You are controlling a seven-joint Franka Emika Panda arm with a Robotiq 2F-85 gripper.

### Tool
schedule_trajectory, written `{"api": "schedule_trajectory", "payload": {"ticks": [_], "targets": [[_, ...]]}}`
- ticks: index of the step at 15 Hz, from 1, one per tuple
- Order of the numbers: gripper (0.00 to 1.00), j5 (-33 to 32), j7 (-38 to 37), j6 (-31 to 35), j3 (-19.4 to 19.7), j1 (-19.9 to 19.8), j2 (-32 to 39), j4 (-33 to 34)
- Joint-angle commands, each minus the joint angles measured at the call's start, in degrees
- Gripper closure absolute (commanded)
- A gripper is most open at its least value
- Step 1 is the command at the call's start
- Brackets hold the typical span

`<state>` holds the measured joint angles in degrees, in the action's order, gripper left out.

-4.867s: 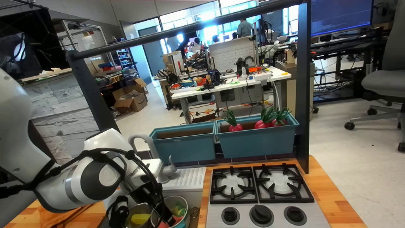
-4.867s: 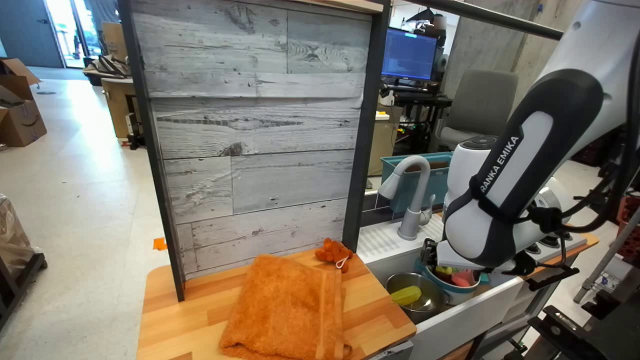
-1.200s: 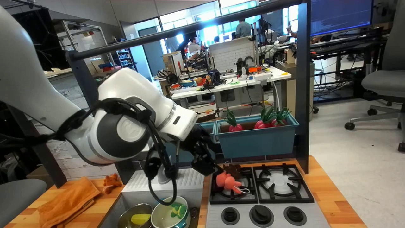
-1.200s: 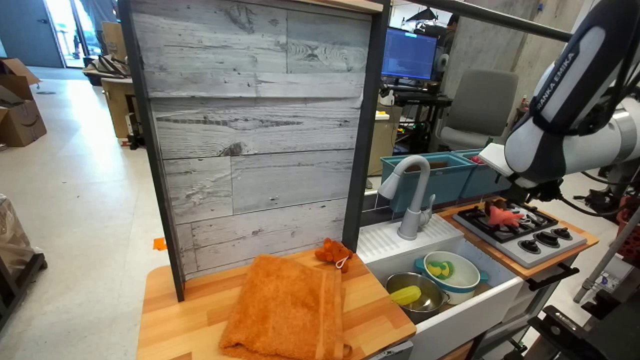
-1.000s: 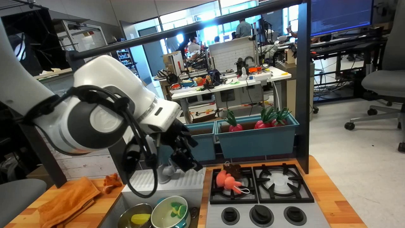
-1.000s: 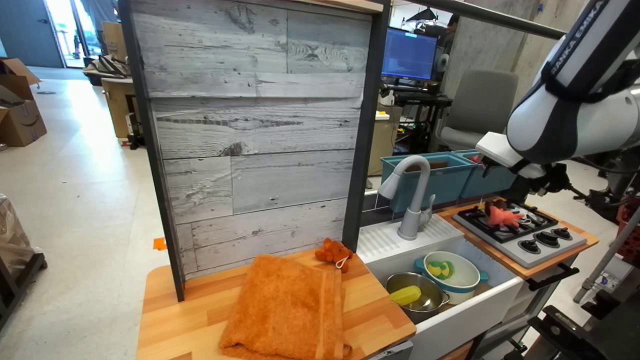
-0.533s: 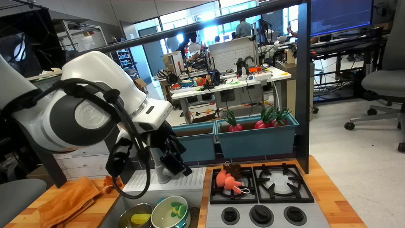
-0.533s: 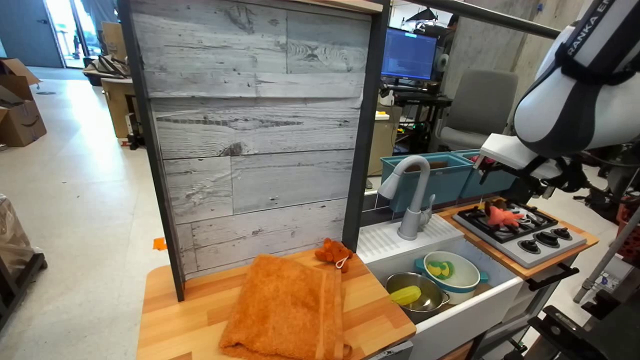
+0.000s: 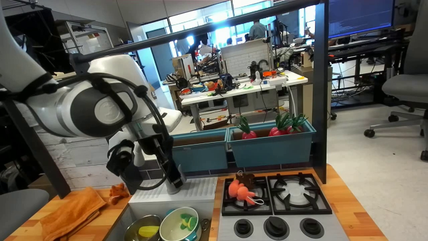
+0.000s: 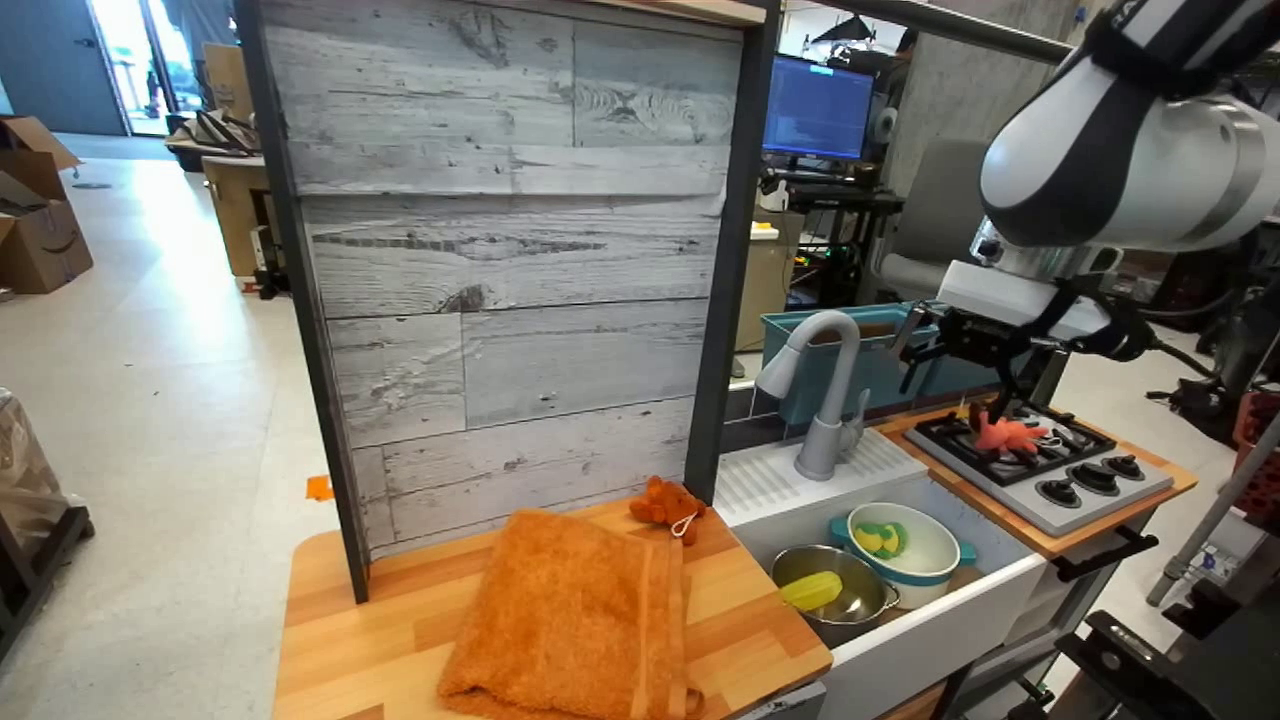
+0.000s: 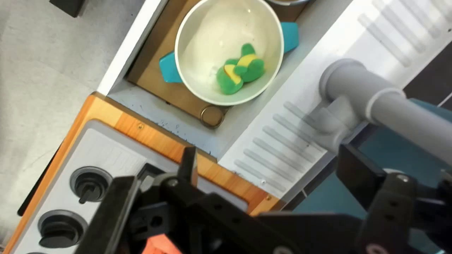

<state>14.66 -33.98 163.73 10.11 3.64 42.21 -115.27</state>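
My gripper (image 9: pixel 175 182) is open and empty, pointing down by the grey faucet; it is also in an exterior view (image 10: pixel 952 390). In the wrist view its fingers (image 11: pixel 358 173) stand wide apart above the ribbed drainboard (image 11: pixel 272 151). A pink plush toy (image 9: pixel 241 192) lies on the left burner, touching a brown fuzzy thing (image 9: pixel 246 180); whether they are joined I cannot tell. A white pot with teal handles (image 11: pixel 197 31) stands in the sink and holds green-and-yellow toy pieces (image 11: pixel 229 77). A steel pot (image 10: pixel 835 620) beside it holds a yellow toy (image 10: pixel 812 591).
The grey faucet (image 10: pixel 825 400) rises behind the sink, close to the gripper. Teal planters (image 9: pixel 271 147) hang behind the stove (image 9: pixel 284 201), one with red radishes. An orange towel (image 10: pixel 570 610) and an orange plush (image 10: pixel 668 505) lie on the wooden counter.
The pink toy, in the white pot 4.9 seconds ago, now lies on the burner with the brown thing. My gripper has moved from the stove toward the faucet and turned to point down.
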Motion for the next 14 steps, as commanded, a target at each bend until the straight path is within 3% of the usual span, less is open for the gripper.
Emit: {"api": "schedule_trajectory", "payload": {"ticks": [1,2,3,4,6,7,8,11,14], "targets": [[0.0,1.9,8.25,-14.06,-7.09,-8.0,2.83,9.94],[0.0,2.19,8.78,-18.96,-7.37,-8.52,4.24,12.64],[0.0,0.94,3.23,-23.82,-4.34,-5.79,5.19,14.12],[0.0,1.35,5.75,-17.49,-4.79,-6.01,1.96,9.08],[0.0,1.25,4.77,-21.74,-4.35,-6.02,3.8,11.93],[0.0,-0.94,0.6,-18.11,-1.08,-2.76,3.69,10.61],[0.0,-4.63,-0.53,-23.38,1.47,-0.71,3.1,10.19],[0.0,-9.08,7.71,-29.11,1.32,-2.17,0.19,7.43],[0.0,-13.93,12.32,-35.59,2.1,-1.84,-0.2,8.65]]}}
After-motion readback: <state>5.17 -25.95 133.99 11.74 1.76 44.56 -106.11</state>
